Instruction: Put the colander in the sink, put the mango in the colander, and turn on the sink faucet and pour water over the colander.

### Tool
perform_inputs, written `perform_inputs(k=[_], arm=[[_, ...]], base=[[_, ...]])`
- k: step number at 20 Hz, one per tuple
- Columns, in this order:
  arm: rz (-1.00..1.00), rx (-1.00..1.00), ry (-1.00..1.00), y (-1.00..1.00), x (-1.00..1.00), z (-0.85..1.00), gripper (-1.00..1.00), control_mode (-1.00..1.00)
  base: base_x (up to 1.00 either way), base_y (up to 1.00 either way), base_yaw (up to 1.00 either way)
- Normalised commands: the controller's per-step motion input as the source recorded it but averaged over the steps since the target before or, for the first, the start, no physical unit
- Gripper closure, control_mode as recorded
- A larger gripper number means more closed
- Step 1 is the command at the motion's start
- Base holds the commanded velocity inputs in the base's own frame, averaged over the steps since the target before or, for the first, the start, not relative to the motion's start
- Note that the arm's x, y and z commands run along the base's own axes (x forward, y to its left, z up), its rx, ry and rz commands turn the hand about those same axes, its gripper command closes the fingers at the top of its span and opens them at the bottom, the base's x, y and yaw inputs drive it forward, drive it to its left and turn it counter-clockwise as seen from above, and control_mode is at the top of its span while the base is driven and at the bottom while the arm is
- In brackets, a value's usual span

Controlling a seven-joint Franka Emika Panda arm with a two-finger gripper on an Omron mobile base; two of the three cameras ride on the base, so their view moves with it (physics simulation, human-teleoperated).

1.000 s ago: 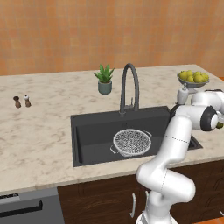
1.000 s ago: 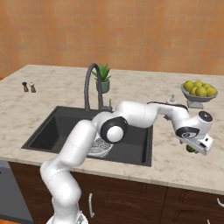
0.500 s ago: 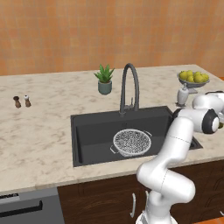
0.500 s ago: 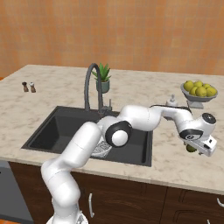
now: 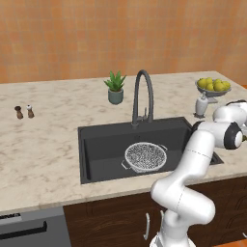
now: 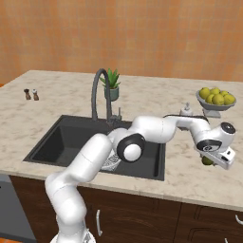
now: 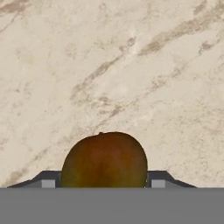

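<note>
- The mango (image 7: 104,159) is showing as a smooth oval, olive-green shading to reddish brown, lying on the beige marbled counter (image 7: 131,65) to the right of the sink (image 5: 101,144).
- The gripper (image 7: 103,180) is straddling it, one finger (image 7: 47,180) at each flank; whether they are pressing it I cannot tell.
- The colander (image 5: 145,156), speckled white-silver mesh, is sitting in the sink below the faucet (image 5: 143,96).

- No readable text, label, brand, number or sign stands on anything in these views — not on the counter, the wall or the cabinet fronts.
- The robot's white body carries no legible marking either.
</note>
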Motion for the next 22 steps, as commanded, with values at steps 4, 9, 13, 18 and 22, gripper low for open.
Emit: perform_inputs(k=[4, 9, 13, 18, 22], arm=[[0.0, 0.0, 0.0, 0.2, 0.0, -0.25, 1.0, -1.0], [0.0, 0.0, 0.0, 0.01, -0.16, 0.1, 1.0, -1.0], [0.0, 0.0, 0.0, 0.11, -0.46, 0.4, 1.0, -1.0], [0.04, 0.0, 0.0, 0.49, -0.44, 0.44, 1.0, -1.0], [0.1, 0.0, 0.05, 0.92, -0.16, 0.15, 1.0, -1.0]], base=[[0.0, 0.0, 0.0], [0.0, 0.0, 0.0], [0.0, 0.0, 0.0], [0.0, 0.0, 0.0], [0.0, 0.0, 0.0]])
